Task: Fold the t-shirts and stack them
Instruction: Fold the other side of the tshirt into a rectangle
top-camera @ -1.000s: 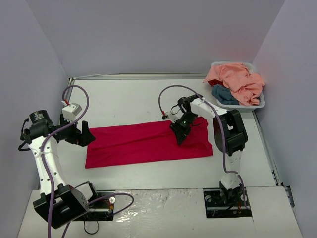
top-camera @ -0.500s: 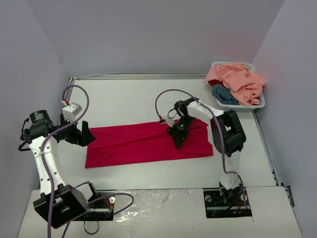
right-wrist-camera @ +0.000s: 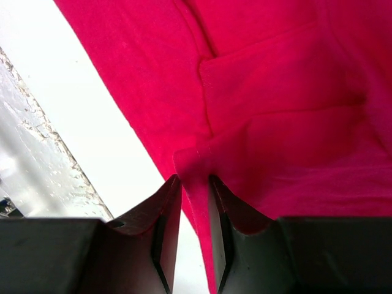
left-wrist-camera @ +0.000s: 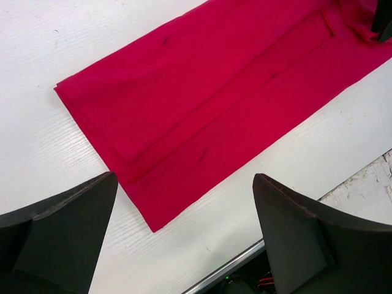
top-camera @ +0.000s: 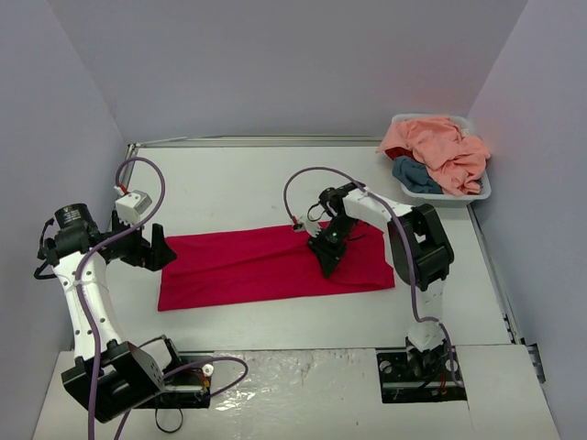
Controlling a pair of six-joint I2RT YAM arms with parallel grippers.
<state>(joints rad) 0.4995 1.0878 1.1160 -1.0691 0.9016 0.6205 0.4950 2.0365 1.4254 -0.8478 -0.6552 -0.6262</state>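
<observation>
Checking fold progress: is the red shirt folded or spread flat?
Folded lengthwise: the red shirt lies as a long band, overlapping layers showing in the left wrist view.

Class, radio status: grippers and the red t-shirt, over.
Left gripper open, empty. Right gripper slightly open at red t-shirt fold. T-shirt a long flat strip. Nothing obstructing.

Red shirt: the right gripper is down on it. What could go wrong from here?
1. A ridge of the red shirt sits between the narrow jaws of the right gripper; if the arm moves away with it snagged, the folded layers could be dragged open.
2. The left gripper hangs open, off the cloth, so nothing pins that end; a tug might slide the whole shirt.
</observation>
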